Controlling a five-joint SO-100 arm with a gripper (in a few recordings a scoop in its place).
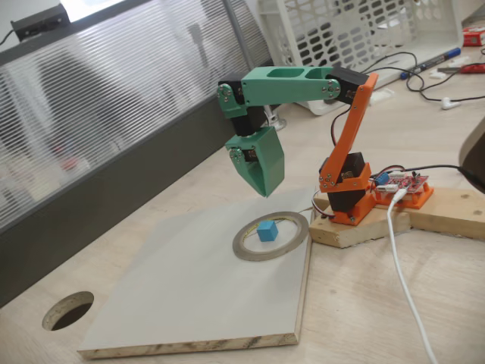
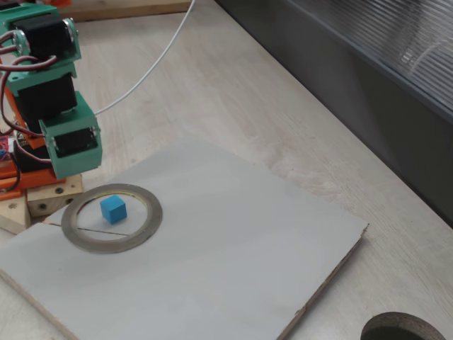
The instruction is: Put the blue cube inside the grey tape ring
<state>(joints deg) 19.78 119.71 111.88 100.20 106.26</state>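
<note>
Nearest the lens in one fixed view, a dark round hole (image 1: 68, 310) is cut through the tabletop, well off from the claw (image 1: 264, 189). Between hole and claw lies a pale grey board (image 1: 197, 288), and on it the grey tape ring (image 1: 270, 236) lies flat, just below and slightly ahead of the claw's tip. Inside the ring's opening sits the blue cube (image 1: 266, 230), apart from the claw, which hangs above it and touches nothing. Its green fingers taper to a point and look closed with nothing between them.
</note>
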